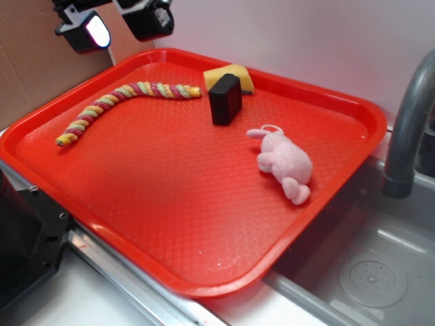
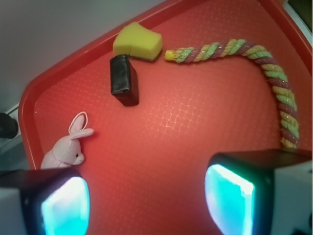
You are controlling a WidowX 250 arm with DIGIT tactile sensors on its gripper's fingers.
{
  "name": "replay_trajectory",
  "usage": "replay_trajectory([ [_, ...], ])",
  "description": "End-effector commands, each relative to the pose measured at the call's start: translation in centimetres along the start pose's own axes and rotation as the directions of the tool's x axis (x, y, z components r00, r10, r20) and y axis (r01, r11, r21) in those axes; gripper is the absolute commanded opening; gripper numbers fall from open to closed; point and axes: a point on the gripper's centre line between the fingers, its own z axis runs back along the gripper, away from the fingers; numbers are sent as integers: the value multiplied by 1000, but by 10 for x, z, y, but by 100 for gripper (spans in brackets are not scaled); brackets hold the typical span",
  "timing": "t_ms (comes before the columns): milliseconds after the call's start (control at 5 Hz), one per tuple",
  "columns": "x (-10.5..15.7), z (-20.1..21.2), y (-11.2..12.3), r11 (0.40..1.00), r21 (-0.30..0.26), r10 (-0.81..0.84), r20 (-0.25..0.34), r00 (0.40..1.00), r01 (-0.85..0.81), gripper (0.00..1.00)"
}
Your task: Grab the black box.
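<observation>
Four small things lie on a red plastic tray (image 1: 340, 183) with a raised rim and a fine waffle texture. Chief among them is the black box (image 1: 225, 99), a small matte black rectangular block with softly rounded edges, standing upright near the tray's far rim. Its faces are plain; no label, brand or writing can be read on it, nor on anything else in view.

Touching the black box on its far side is a yellow sponge (image 1: 231, 76), a wedge about the same size. A twisted rope (image 1: 115, 105) in yellow, green and pink strands curves away from the black box to its left in the exterior view, its near end stopping just short of the sponge. A pink plush rabbit (image 1: 285, 161) lies on its side nearer the viewer, well apart from the black box.

The gripper (image 2: 146, 203) hangs high above the tray's far left corner, away from the black box, its two fingers (image 2: 232, 196) spread wide with nothing between them. A grey tap (image 1: 408, 129) stands beyond the tray's right rim.
</observation>
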Motion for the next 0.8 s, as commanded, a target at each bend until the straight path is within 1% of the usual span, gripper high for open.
replay_trajectory([
  [0, 40, -67, -41, 988, 108, -97, -117, 988, 110, 100],
  [200, 43, -89, -47, 979, 140, -127, -152, 980, 149, 100],
  [400, 43, -94, -40, 970, 192, -119, -156, 980, 149, 100],
  [600, 53, -101, -32, 969, 196, -121, -138, 983, 147, 100],
])
